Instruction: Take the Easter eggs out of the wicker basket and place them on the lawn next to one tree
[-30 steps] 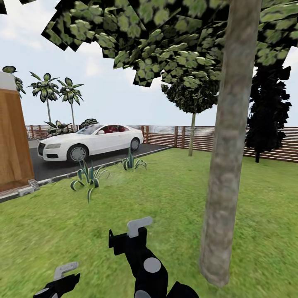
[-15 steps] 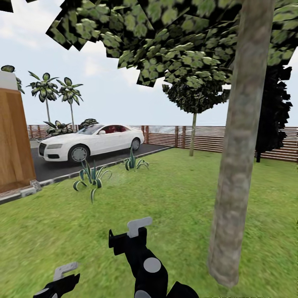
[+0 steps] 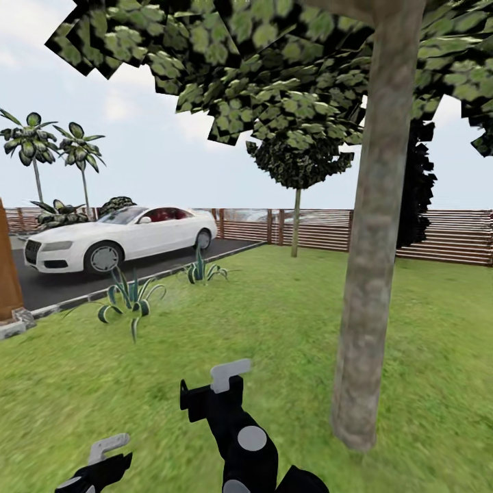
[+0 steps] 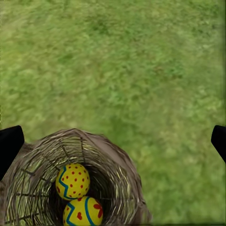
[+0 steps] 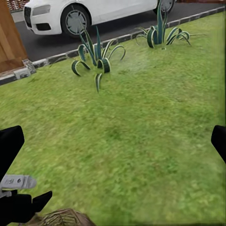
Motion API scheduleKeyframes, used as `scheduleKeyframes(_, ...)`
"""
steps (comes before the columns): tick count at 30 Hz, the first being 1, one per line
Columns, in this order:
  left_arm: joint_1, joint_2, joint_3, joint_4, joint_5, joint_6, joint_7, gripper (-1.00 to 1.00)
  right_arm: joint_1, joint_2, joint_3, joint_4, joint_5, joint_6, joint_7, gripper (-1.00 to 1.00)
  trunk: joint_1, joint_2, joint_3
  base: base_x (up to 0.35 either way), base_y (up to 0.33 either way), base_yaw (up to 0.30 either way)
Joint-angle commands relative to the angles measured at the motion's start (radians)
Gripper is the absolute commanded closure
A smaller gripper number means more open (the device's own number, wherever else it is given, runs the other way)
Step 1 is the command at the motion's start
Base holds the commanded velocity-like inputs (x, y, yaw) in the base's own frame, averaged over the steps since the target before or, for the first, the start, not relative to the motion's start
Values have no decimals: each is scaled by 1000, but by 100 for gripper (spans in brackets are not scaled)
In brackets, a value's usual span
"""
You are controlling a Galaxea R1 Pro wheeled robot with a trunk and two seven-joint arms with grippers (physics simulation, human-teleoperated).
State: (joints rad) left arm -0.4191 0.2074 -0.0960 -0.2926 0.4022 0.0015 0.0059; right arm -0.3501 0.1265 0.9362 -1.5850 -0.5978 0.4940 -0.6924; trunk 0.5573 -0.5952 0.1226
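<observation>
While the left tool stood open over the wicker basket, two Easter eggs lay inside. Eggs judged smooth, light, slippery: grip across the middle. Right tool open, empty.

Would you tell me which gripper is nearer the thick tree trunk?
Right: the right gripper sits just beside the tree; the left gripper is farther across the lawn.

Simulated residential garden: mottled green lawn bounded by a brown slatted wooden fence; thick-trunked tree close by, thinner trees and palms beyond; white car parked on a dark driveway; spiky agave-like plants along its kerb
</observation>
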Motion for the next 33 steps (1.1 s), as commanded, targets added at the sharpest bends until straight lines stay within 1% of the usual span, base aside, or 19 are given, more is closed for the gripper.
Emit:
scheduleKeyframes(1, 0, 1, -9, 0, 10, 0, 1, -100, -1, 0, 1, 0, -7, 3, -9, -100, 0, -1, 0, -236, 234, -100)
scheduleKeyframes(5, 0, 1, -9, 0, 10, 0, 2, -100, -1, 0, 1, 0, -7, 3, -9, -100, 0, -1, 0, -279, 165, -50)
scheduleKeyframes(11, 0, 1, -9, 0, 10, 0, 2, -100, -1, 0, 1, -1, -7, 3, -9, -100, 0, -1, 0, -300, 47, -11)
scheduleKeyframes(15, 0, 1, -10, 0, 10, 0, 2, -100, -2, 1, -2, -1, -7, 3, -9, -100, 0, -1, 0, -124, 4, -1)
scheduleKeyframes(25, 0, 1, -10, 0, 9, 1, 2, -100, -2, 1, -2, -1, -7, 3, -9, -100, 0, -1, 0, -10, 29, 0)
scheduleKeyframes(33, 0, 1, -10, 0, 9, 0, 2, -100, -2, 1, -3, -1, -7, 3, -9, -100, 0, -1, 0, 172, 176, 0)
